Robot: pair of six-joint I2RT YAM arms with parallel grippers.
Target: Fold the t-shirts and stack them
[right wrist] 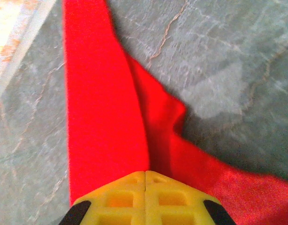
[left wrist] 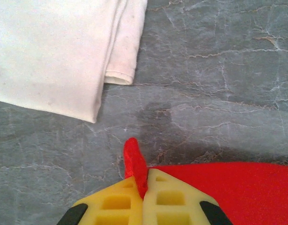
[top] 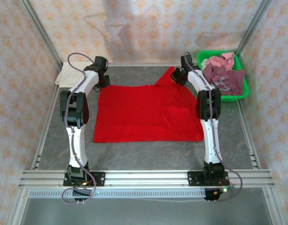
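Red t-shirt [top: 146, 112] lies flat mid-table on the grey marbled tabletop [top: 134, 154]. Left gripper [left wrist: 145, 180] pinches its far-left corner, and right gripper [right wrist: 145, 174] is clamped on the far-right sleeve. Folded cream t-shirt [left wrist: 55, 51] sits in the far-left corner. Green basket [top: 242, 91] of maroon and pink tees [top: 223, 75] sits far right. Patterned wallpaper walls [top: 148, 28].

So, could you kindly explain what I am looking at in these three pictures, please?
Two white robot arms stand side by side. The overhead picture looks down from behind them; the other two come from cameras on each wrist, showing yellow fingers. A bright red cloth t-shirt lies spread on the grey marbled table. The left gripper and right gripper each pinch its far edge, shut. A folded cream-white t-shirt lies at far left; a green plastic basket at far right holds maroon and pink t-shirts.
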